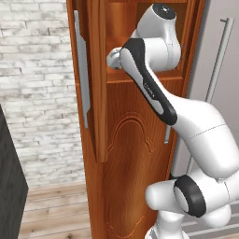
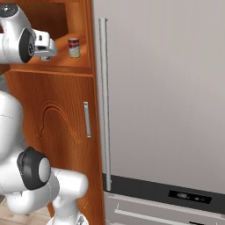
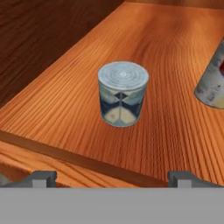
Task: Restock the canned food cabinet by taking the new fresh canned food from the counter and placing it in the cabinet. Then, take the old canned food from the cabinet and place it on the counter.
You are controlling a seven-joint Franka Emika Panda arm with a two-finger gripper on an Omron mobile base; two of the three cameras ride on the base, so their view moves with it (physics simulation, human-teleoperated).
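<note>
In the left base view the white arm rises from the lower right, bends at a dark elbow and reaches up and forward into the open upper bay of the canned food cabinet (image 1: 135, 154), its wrist level with the wooden shelf (image 1: 116, 80); the cabinet door (image 1: 91, 79) stands swung out to the left, edge on, with its long silver bar handle (image 1: 82, 70) facing outward. In the right base view the wrist ends at the shelf's front edge, with the hand (image 2: 47, 52) pointing in over the shelf; a red-and-white can (image 2: 74, 47) stands upright farther right on the same shelf, well apart from the hand, beside the grey refrigerator (image 2: 162, 96). In the hand view the old canned food (image 3: 122, 93) stands upright on the shelf boards, straight ahead and centred between the two fingertips (image 3: 41, 178), which sit wide apart at the shelf's front lip, spread and holding nothing, short of the can. The other can's edge shows at the right.
</note>
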